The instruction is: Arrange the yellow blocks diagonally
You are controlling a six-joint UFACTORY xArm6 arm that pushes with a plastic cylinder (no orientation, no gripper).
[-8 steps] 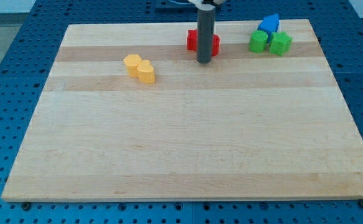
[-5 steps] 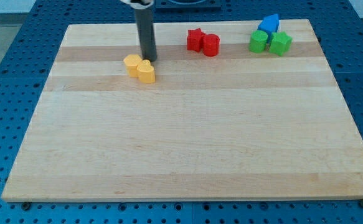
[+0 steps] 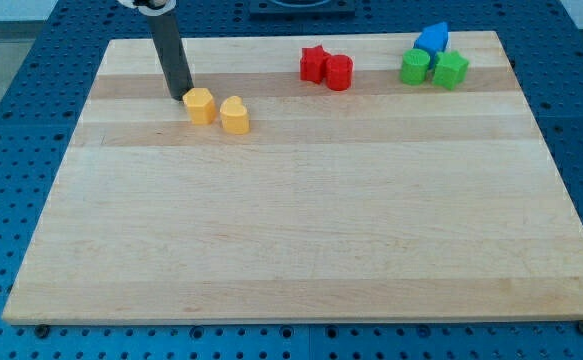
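Two yellow blocks lie at the upper left of the wooden board (image 3: 291, 220). The left one is a yellow hexagon-like block (image 3: 200, 105). The right one is a rounded yellow block (image 3: 235, 115), a little lower, with a small gap between them. My tip (image 3: 182, 97) stands just up and left of the left yellow block, touching or almost touching it.
A red star (image 3: 314, 63) and a red cylinder (image 3: 339, 72) sit together at the top middle. A green cylinder (image 3: 415, 67), a green star-like block (image 3: 451, 70) and a blue block (image 3: 432, 39) cluster at the top right.
My tip swept from the red blocks leftward past the yellow pair to their upper left. The left yellow block shifted left, opening a gap from the right one.
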